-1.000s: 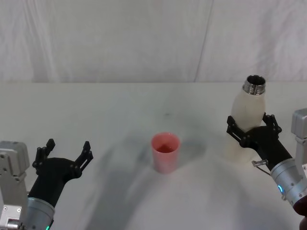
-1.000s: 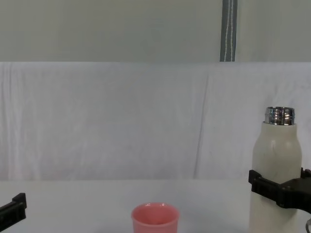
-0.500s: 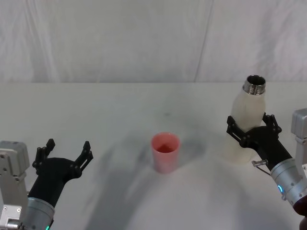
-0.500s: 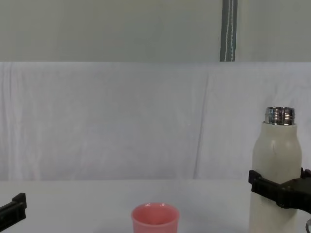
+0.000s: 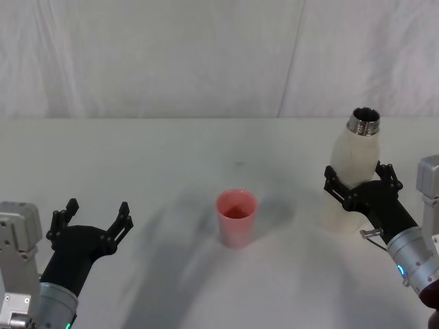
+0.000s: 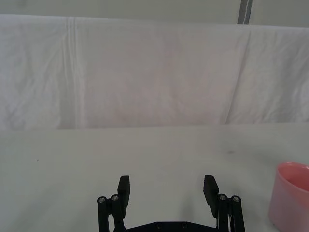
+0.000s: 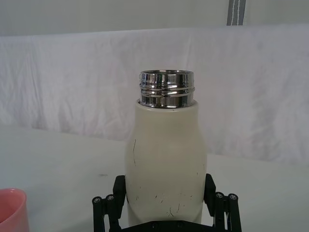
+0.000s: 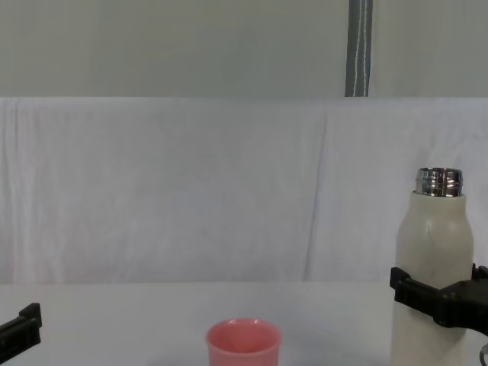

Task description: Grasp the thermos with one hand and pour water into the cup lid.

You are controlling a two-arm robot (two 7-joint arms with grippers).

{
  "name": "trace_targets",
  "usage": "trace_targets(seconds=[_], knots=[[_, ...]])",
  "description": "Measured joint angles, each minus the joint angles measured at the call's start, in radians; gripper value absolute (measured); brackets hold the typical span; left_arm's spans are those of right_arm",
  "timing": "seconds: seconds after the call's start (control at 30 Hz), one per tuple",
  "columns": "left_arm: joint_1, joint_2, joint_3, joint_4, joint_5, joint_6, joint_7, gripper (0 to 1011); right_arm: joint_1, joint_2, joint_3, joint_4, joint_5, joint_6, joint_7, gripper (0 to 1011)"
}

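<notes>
Nothing moved: right gripper (image 5: 359, 186) around upright thermos (image 5: 352, 163).

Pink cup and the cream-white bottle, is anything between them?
Nothing: in the head view, bare white table separates the small pink cup from the tall cream-white bottle.

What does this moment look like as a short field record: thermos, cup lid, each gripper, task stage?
thermos: upright, cap off, steel neck open, toward the table's right side
cup lid: pink, upright at table centre, apart from the thermos
right gripper: jaws open around the thermos's lower body
left gripper: jaws open, holding nothing, low on the left
task stage: thermos not yet grasped, not tilted; pour not yet begun
</notes>
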Motion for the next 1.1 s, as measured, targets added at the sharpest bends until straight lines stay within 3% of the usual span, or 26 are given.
trace_targets(seconds=[1.1], knots=[[0.0,0.0,0.0,0.0,0.0,0.0,0.0,1001,-0.007,0.004,-0.001,-0.008,0.004,0.0,0.004,1001]])
